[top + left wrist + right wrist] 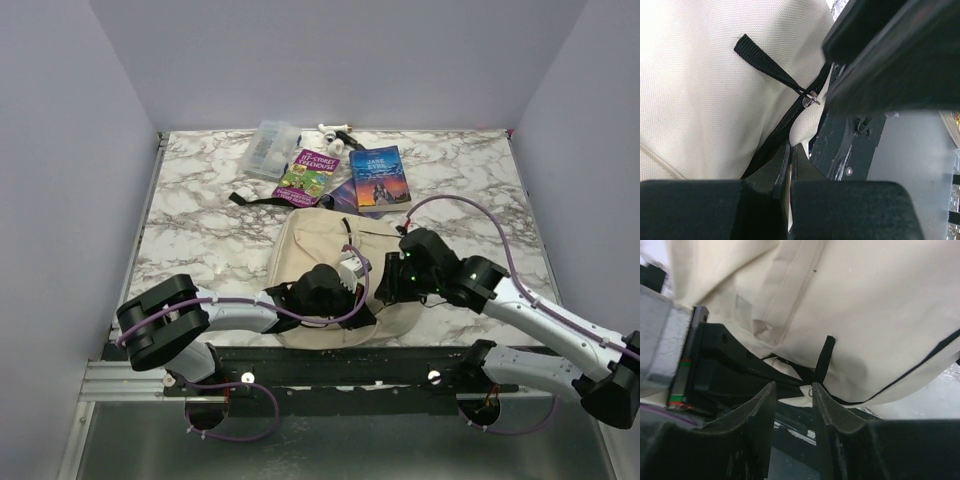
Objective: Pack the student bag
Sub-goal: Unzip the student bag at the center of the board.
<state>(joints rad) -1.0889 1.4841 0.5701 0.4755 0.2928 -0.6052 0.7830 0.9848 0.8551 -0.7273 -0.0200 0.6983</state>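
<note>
Presently we find the student bag [312,242] lying flat at the near centre of the marble-patterned worktop [200,205]. Plain pale walls [330,60] enclose the worktop at the back and on both sides, and a purple book [308,176], a blue book [380,178] and a clear plastic case [268,150] lie near its far edge. We see the left gripper [791,149] closed on the bag's black zipper edge, and the right gripper [792,390] open, its fingers apart just below a black pull tab [824,357] on the bag.
</note>
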